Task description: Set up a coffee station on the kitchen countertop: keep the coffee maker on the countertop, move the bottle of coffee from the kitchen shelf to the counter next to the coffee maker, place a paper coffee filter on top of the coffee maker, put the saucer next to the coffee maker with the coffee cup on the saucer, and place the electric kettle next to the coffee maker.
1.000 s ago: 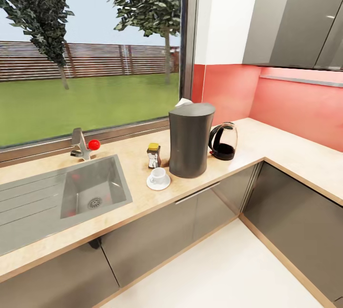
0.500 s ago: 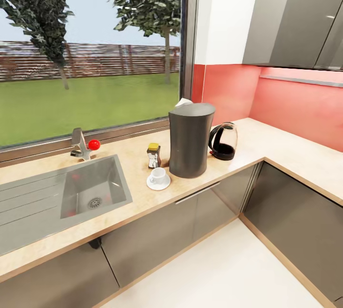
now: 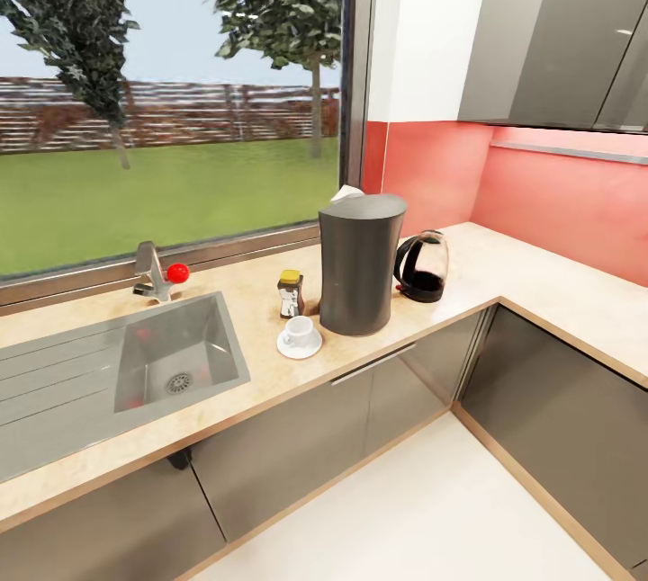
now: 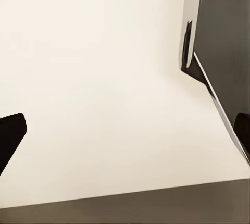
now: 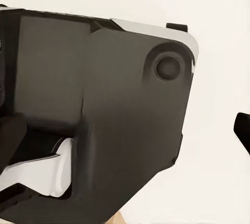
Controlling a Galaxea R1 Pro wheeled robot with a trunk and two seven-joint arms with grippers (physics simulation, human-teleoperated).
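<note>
On the kitchen countertop (image 3: 540, 280) in the head view stands the coffee maker (image 3: 360, 264), a tall dark grey drum. The white paper coffee filter (image 3: 346, 193) peeks over its top rear edge. The electric kettle (image 3: 423, 267) sits just right of it. Left of it stands the bottle of coffee (image 3: 290, 293), and in front of that the coffee cup (image 3: 298, 328) rests on the saucer (image 3: 300, 347). The kitchen shelf is out of view. My left gripper (image 4: 125, 133) is open over pale floor. My right gripper (image 5: 125, 135) is open beside the robot's dark body (image 5: 114, 109). Neither holds anything.
A steel sink (image 3: 175, 356) with a drainboard is set into the counter at the left, with a faucet (image 3: 155, 273) and red knob behind it. Grey cabinet fronts (image 3: 297, 437) run below, grey wall cabinets (image 3: 558, 32) hang at the upper right, and the counter turns a corner to the right.
</note>
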